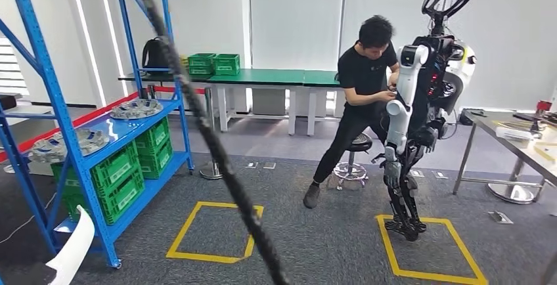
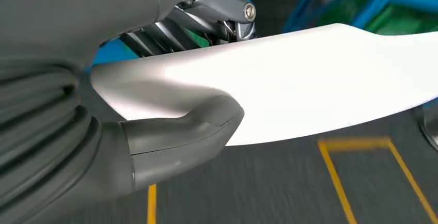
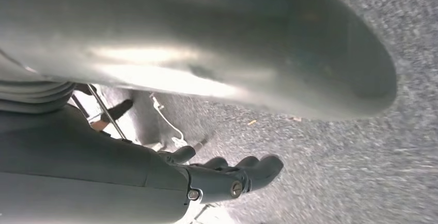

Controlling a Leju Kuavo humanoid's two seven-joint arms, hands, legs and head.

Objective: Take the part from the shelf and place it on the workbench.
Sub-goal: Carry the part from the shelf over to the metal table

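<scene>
My left hand (image 2: 170, 131) grips a long, curved white part (image 2: 310, 90), thumb on one face and dark fingers (image 2: 206, 12) behind the other. The same white part (image 1: 73, 245) juts up at the lower left of the head view, in front of the blue shelf (image 1: 72, 134). My right hand (image 3: 227, 175) hangs over the grey carpet with nothing between its loosely extended fingers. A steel workbench (image 1: 506, 134) stands at the far right.
Round metal parts (image 1: 136, 108) and green crates (image 1: 118, 176) sit on the shelf. A person (image 1: 358, 94) works on another robot (image 1: 420, 114) ahead. A black cable (image 1: 217, 147) crosses the head view. Yellow floor squares (image 1: 213, 232) mark the carpet; green tables (image 1: 263, 78) stand behind.
</scene>
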